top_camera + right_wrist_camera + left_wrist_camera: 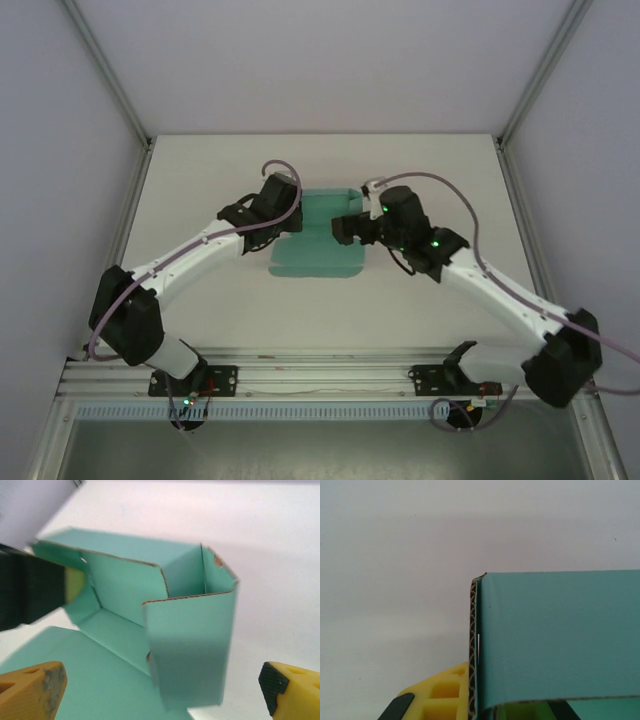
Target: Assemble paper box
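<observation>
Pressing the raised flap inward works best with the left pincer clamped on the paper box wall, mid-frame on the table, while the right pincer (spread wide, empty) pushes squarely.

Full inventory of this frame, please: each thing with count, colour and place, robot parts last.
box: 1, teal, partly folded up, mid-table between the grippers
table: 1, white, under everything
rail: 1, silver, along the near table edge
left arm: 1, white and black, reaching in from the near left
right arm: 1, white and black, reaching in from the near right
left gripper: 1, yellow fingers, shut on a box wall
right gripper: 1, yellow fingers, open, at the box's right side
</observation>
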Motion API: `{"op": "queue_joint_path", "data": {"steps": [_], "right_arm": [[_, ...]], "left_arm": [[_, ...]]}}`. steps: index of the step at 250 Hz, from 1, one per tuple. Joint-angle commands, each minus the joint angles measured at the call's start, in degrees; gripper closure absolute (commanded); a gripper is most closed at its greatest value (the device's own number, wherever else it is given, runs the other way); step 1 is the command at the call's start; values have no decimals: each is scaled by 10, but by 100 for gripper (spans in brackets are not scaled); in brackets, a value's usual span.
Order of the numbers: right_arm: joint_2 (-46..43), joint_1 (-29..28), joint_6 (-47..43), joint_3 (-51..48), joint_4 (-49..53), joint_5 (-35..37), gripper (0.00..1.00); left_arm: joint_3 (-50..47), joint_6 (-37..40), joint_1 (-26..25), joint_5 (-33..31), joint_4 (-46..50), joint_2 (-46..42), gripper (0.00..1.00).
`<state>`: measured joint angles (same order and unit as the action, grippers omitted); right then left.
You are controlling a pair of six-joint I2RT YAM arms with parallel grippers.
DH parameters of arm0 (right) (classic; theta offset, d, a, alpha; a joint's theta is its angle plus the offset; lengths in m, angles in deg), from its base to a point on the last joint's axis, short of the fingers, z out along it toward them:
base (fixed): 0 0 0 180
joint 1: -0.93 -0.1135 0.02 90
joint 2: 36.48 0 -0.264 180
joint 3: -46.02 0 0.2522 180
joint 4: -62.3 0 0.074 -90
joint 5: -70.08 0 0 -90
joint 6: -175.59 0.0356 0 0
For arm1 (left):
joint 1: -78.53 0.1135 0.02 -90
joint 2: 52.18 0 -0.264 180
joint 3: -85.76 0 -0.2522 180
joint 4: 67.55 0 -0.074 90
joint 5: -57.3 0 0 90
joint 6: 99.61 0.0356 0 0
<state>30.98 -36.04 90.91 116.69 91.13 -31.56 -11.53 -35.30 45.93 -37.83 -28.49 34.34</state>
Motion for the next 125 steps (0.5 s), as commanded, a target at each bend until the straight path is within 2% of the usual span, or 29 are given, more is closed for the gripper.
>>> {"op": "queue_joint_path", "data": {"steps": [1, 19, 50, 98, 125], "right_arm": [[-64, 29, 20, -22, -9, -3, 0], [-89, 64, 15, -36, 22, -13, 5], [-100, 114, -29, -63, 37, -105, 10], [-19, 116, -49, -25, 13, -190, 24], [32, 116, -67, -3, -4, -199, 25]], "left_arm": [[-2, -10, 7, 1, -11, -5, 100], [-8, -8, 8, 4, -17, -11, 100], [-10, 0, 8, 11, -20, -12, 100], [-6, 5, 8, 25, -27, -5, 100], [-3, 5, 8, 28, -26, -3, 100]]}}
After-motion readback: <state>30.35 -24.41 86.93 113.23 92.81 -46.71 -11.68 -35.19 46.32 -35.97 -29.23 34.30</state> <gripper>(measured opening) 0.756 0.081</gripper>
